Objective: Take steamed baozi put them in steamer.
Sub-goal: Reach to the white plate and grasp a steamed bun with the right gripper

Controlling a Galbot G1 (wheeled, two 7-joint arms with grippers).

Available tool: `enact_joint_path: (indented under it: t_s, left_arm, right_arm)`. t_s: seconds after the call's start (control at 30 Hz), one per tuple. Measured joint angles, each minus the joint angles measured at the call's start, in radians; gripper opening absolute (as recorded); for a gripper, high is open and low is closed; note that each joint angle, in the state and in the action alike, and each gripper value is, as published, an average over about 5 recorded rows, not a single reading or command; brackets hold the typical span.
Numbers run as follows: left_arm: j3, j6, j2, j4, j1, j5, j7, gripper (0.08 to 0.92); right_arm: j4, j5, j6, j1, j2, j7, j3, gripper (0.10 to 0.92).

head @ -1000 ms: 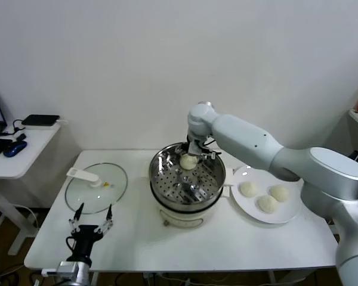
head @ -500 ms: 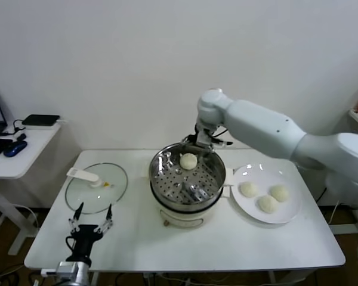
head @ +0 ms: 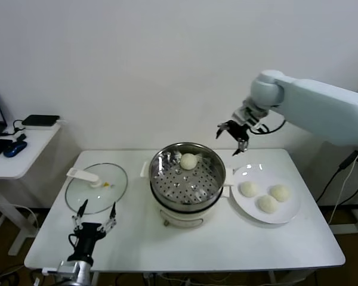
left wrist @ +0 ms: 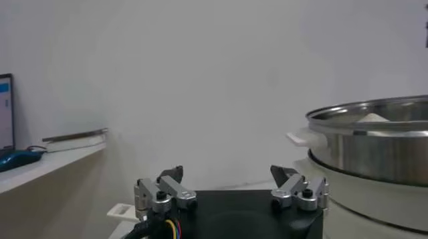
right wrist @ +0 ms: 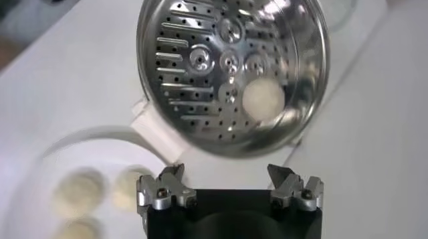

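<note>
The steel steamer [head: 164,189] stands mid-table on its cream base, and one steamed baozi [head: 188,161] lies on the perforated tray near the far wall. Three more baozi [head: 248,189] [head: 267,204] [head: 280,193] sit on the white plate [head: 256,171] to its right. My right gripper [head: 230,138] hangs open and empty in the air above the gap between steamer and plate. From the right wrist I look down on the steamer [right wrist: 200,33], its baozi [right wrist: 263,98] and the right gripper [right wrist: 227,177]. My left gripper [head: 98,208] hovers open by the table's front left edge.
A glass lid [head: 96,187] with a white handle lies flat left of the steamer. A side table [head: 18,152] with a mouse and dark devices stands farther left. The left wrist view shows the left gripper [left wrist: 227,175] and the steamer's wall [left wrist: 374,150]. A wall runs behind the table.
My right gripper left the baozi on the steamer tray, rose out of the pot and swung right toward the plate. The left arm barely shifted.
</note>
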Motion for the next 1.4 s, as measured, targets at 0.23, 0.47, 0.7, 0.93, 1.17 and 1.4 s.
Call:
enact_joint_path:
  t_s: [0.23,0.47,0.7,0.93,1.17,1.4]
  left_arm:
    - [0.008,-0.010,0.019,-0.004,0.014,-0.009,0.006,0.823]
    - [0.010,-0.018,0.025,-0.007,0.026,-0.008,0.007,0.823]
    - [0.007,-0.019,0.028,-0.006,0.030,-0.008,0.007,0.823]
    - [0.006,-0.023,0.028,0.006,0.029,-0.006,0.008,0.823]
    - [0.008,-0.023,0.026,0.013,0.031,-0.006,0.008,0.823]
    - [0.007,-0.025,0.025,0.013,0.032,-0.004,0.008,0.823]
  right_arm:
    - [-0.034,0.032,-0.082,-0.067,-0.076,0.007,0.000,0.823]
    - [-0.106,-0.017,-0.119,-0.190,-0.085,0.013,0.079,0.823]
    - [-0.193,-0.087,-0.125,-0.309,-0.049,0.020,0.168,0.823]
    - [-0.284,-0.127,-0.131,-0.404,0.005,0.021,0.238,0.823]
    - [-0.354,-0.148,-0.129,-0.473,0.049,0.027,0.288,0.823]
    - [-0.424,-0.168,-0.113,-0.526,0.092,0.030,0.330,0.823]
